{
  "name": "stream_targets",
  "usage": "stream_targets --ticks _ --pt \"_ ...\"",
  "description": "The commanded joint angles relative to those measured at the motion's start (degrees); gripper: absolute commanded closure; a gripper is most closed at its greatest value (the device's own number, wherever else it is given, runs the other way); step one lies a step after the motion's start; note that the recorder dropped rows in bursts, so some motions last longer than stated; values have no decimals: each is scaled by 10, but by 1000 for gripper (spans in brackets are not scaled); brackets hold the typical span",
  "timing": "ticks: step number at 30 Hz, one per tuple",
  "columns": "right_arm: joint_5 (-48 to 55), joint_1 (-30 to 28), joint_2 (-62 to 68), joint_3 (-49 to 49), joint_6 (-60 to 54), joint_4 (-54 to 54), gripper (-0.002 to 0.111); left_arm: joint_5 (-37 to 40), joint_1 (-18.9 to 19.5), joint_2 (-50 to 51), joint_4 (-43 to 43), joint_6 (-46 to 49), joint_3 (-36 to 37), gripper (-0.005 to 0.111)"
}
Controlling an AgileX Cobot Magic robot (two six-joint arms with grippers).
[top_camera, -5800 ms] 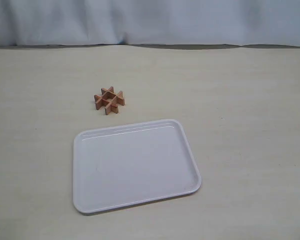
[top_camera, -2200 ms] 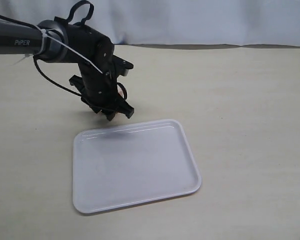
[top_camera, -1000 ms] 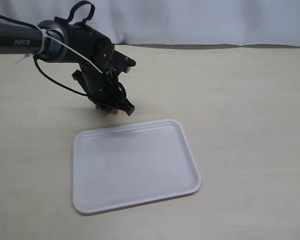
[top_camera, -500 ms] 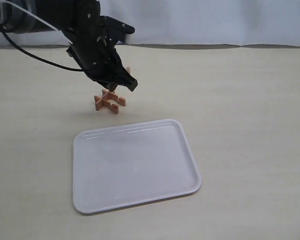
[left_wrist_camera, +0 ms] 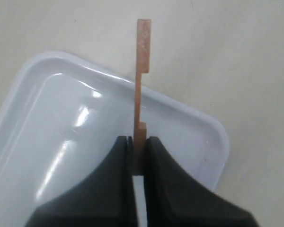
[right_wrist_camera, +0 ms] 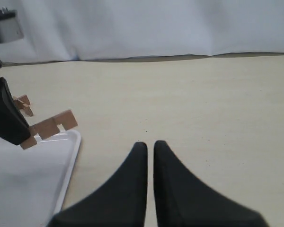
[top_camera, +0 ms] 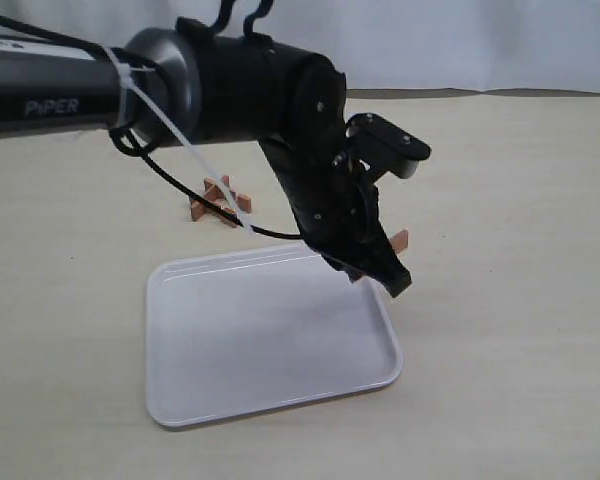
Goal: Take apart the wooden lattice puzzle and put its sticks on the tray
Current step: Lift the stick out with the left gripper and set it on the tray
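left hand (left_wrist_camera: 139, 142) gripped stick (left_wrist_camera: 143, 45) by one end | long axis pointed straight out from hand, crossing tray (left_wrist_camera: 180, 105) rim | gripped end hidden

- The left gripper (top_camera: 376, 272) has swung away from the puzzle (top_camera: 220, 203) to above the tray's (top_camera: 242, 345) far right corner.
- It now pinches one stick (left_wrist_camera: 142, 85), lifted out of the puzzle.
- The puzzle is a stick short, no longer a full hash.

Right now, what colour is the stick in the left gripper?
Reddish-brown. The stick shows best in the left wrist view.
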Motion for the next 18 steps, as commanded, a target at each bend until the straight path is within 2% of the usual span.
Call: stream_targets --ticks 1,7,18 --pt "-2 2 -2 1 -1 0 104 12 -2 19 8 -50 -4 107" --pt "-2 2 -2 1 -1 0 104 4 -2 35 42 -111 -4 107" --pt "-2 2 -2 1 -1 0 104 -2 -2 56 76 -137 -4 107"
